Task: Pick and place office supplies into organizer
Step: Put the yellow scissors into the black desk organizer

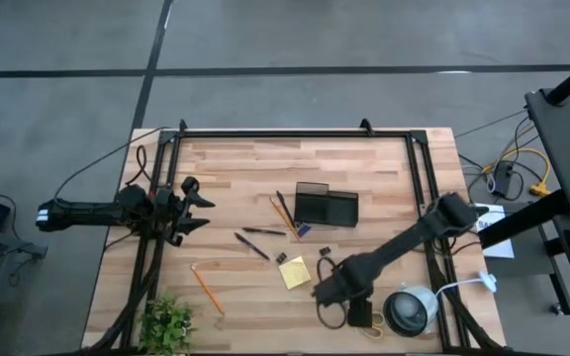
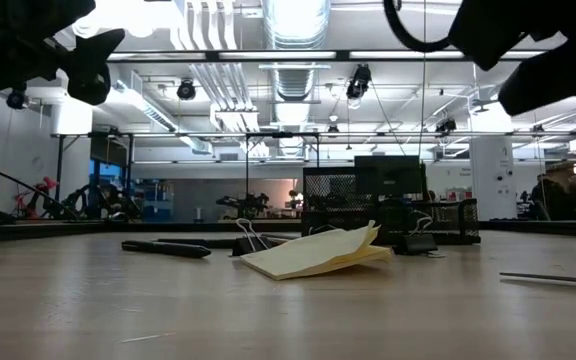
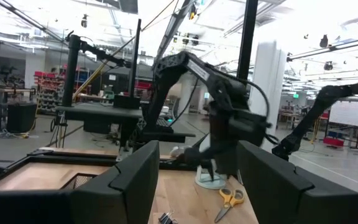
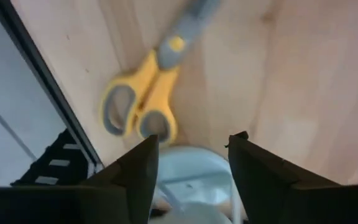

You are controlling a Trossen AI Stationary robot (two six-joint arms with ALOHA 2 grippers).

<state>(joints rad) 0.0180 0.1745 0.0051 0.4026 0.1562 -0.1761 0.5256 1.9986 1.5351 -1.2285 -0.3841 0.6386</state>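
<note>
The yellow-handled scissors (image 4: 138, 106) lie flat on the table near its front right, also in the left wrist view as scissors (image 3: 229, 199). My right gripper (image 4: 193, 146) hangs open above them, slanting down, touching nothing. The black organizer (image 1: 325, 206) stands mid-table, with an orange pencil (image 1: 285, 213) beside it. Two black pens (image 1: 252, 245) and a yellow sticky-note pad (image 1: 295, 272) lie in front of it, and a dark clip (image 2: 253, 240) stands by the pad. Another pencil (image 1: 206, 287) lies front left. My left gripper (image 1: 191, 203) waits open at the table's left.
The round grey-white lamp (image 1: 409, 311) stands right beside the scissors, close under my right gripper, and shows between its fingers as the lamp (image 4: 191, 180). A green plant (image 1: 166, 321) sits at the front left corner. A black frame (image 1: 295, 133) rims the table.
</note>
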